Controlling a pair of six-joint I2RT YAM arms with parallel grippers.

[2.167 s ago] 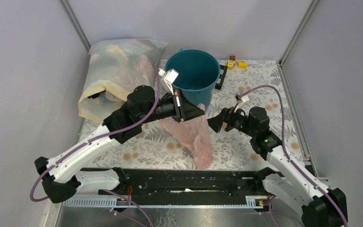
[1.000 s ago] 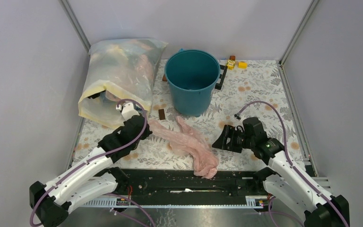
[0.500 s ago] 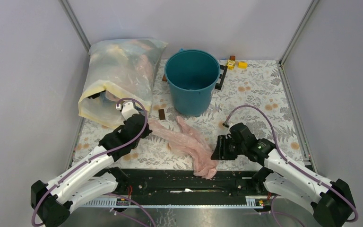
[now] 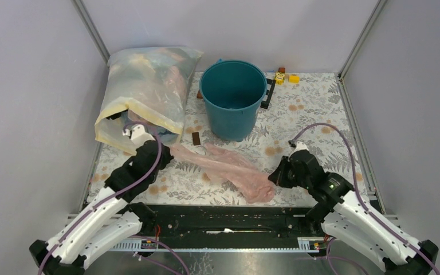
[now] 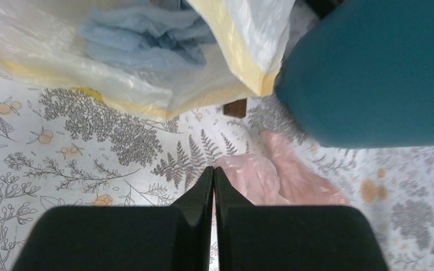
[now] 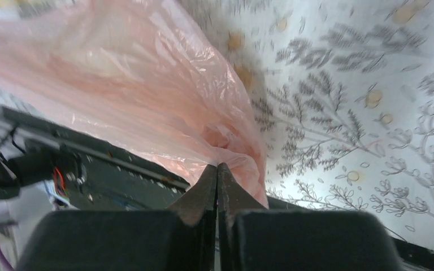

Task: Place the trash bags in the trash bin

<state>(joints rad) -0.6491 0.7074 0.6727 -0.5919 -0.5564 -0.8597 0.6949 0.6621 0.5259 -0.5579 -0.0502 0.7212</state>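
Note:
The trash bag (image 4: pixel 229 169), thin crinkly pale pink, lies stretched across the patterned table in front of the trash bin (image 4: pixel 232 123), a teal bucket standing upright at the back. My left gripper (image 4: pixel 169 152) is shut at the bag's left end; in the left wrist view the pink film (image 5: pixel 271 178) meets its tips (image 5: pixel 213 169), with the bin (image 5: pixel 373 73) behind. My right gripper (image 4: pixel 272 180) is shut on the bag's right end near the table's front edge. In the right wrist view the plastic (image 6: pixel 118 73) bunches at the closed tips (image 6: pixel 217 165).
A big cloudy yellowish sack (image 4: pixel 143 86) stuffed with bags lies at the back left, its mouth (image 5: pixel 118 84) toward my left arm. A small brown block (image 4: pixel 196 138) sits before the bin. Yellow toys (image 4: pixel 286 77) lie at the back right. A black rail (image 4: pixel 223 217) runs along the front.
My right gripper has closed on the bag's near end and drawn it to the right. The left arm has pulled back to the left, so the bag now lies stretched between them.

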